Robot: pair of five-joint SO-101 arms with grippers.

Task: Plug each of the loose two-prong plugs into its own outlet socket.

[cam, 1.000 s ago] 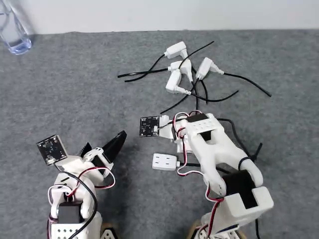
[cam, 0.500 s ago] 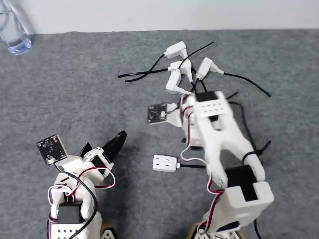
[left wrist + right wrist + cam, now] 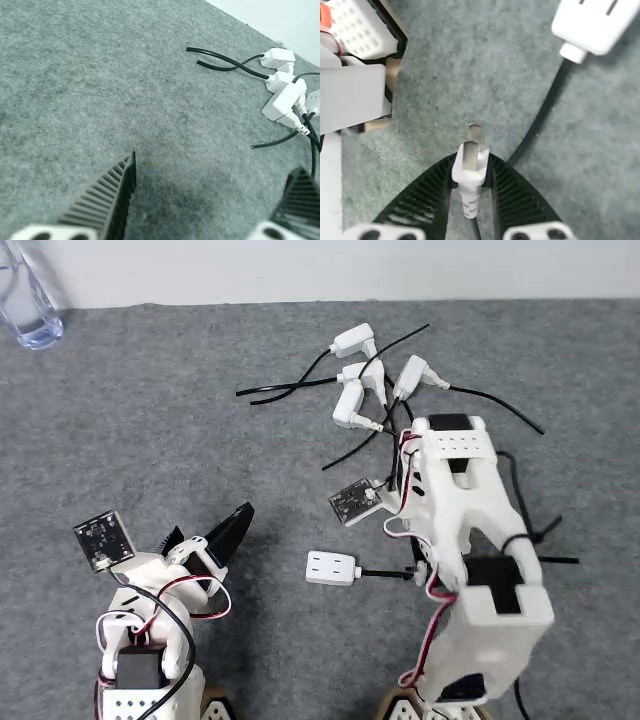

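The right hand [image 3: 470,162] is clamped on 1 two-prong plug [image 3: 468,176], prongs pointing forward. The outlet socket [image 3: 592,22] lies near, ahead but off the prongs' line. The left hand [image 3: 216,165], on the socket's other side, gapes wide and empty.

White plugs [image 3: 361,373], black cords [image 3: 547,107] (seemingly speckled grey mat [image 3: 150,420]).

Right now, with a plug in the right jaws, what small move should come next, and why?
Probably swing the plug toward the outlet socket and line its prongs up with the slots. The right jaws are shut on the plug with the prongs pointing out past them, while the socket lies apart from it, off the prongs' line.
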